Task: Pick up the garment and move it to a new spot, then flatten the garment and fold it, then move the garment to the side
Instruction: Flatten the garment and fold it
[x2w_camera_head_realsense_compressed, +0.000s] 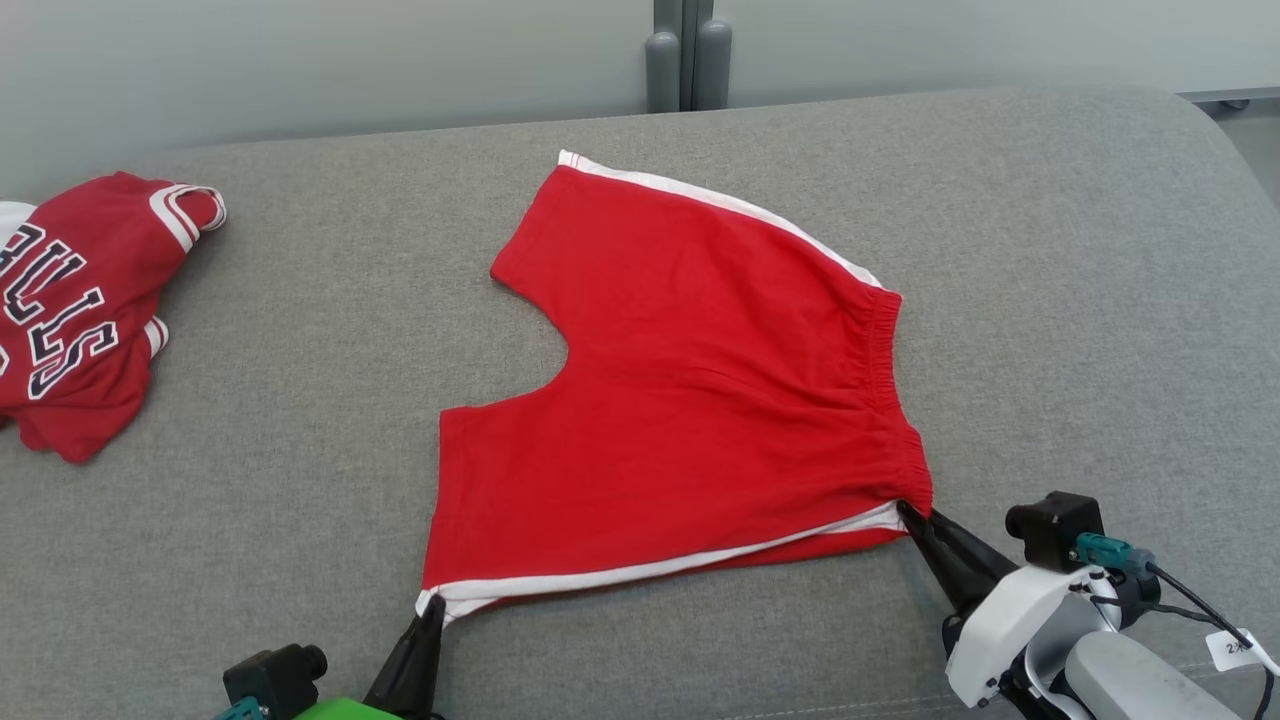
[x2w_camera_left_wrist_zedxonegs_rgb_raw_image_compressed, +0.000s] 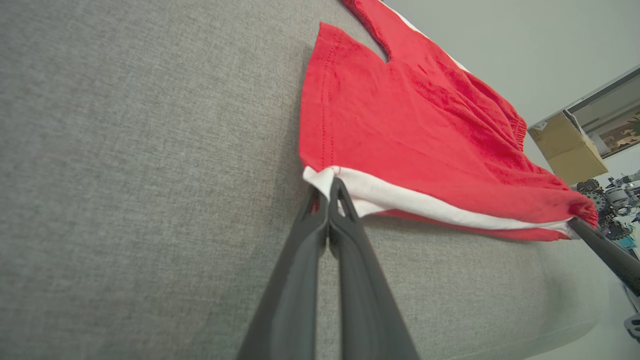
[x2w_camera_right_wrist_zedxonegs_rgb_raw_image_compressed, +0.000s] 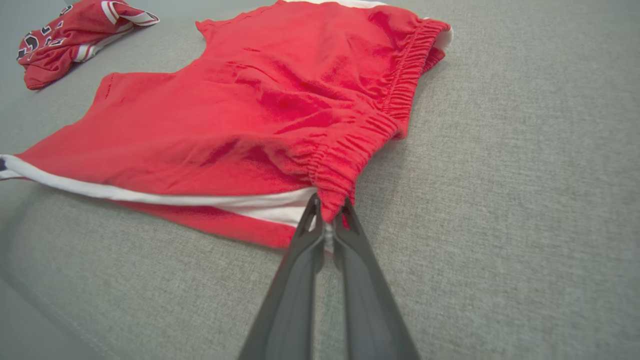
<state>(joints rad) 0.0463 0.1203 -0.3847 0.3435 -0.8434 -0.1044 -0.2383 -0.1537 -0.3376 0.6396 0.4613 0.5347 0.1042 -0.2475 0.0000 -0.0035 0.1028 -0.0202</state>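
The garment (x2w_camera_head_realsense_compressed: 690, 380) is a pair of red shorts with white side stripes, spread nearly flat on the grey cushion, waistband to the right. My left gripper (x2w_camera_head_realsense_compressed: 432, 600) is shut on the near leg hem corner, where the white stripe ends. In the left wrist view the same pinch shows at the gripper (x2w_camera_left_wrist_zedxonegs_rgb_raw_image_compressed: 330, 182) on the shorts (x2w_camera_left_wrist_zedxonegs_rgb_raw_image_compressed: 415, 135). My right gripper (x2w_camera_head_realsense_compressed: 908, 510) is shut on the near end of the elastic waistband. Its wrist view shows the gripper (x2w_camera_right_wrist_zedxonegs_rgb_raw_image_compressed: 327, 210) biting the gathered red edge of the shorts (x2w_camera_right_wrist_zedxonegs_rgb_raw_image_compressed: 260, 110). The near side seam is stretched between both grips.
A crumpled red jersey (x2w_camera_head_realsense_compressed: 80, 310) with black and white lettering lies at the cushion's far left, also as the jersey (x2w_camera_right_wrist_zedxonegs_rgb_raw_image_compressed: 75, 35). A grey post (x2w_camera_head_realsense_compressed: 688, 55) stands behind the cushion's back edge. A cardboard box (x2w_camera_left_wrist_zedxonegs_rgb_raw_image_compressed: 567, 145) sits beyond the cushion in the left wrist view.
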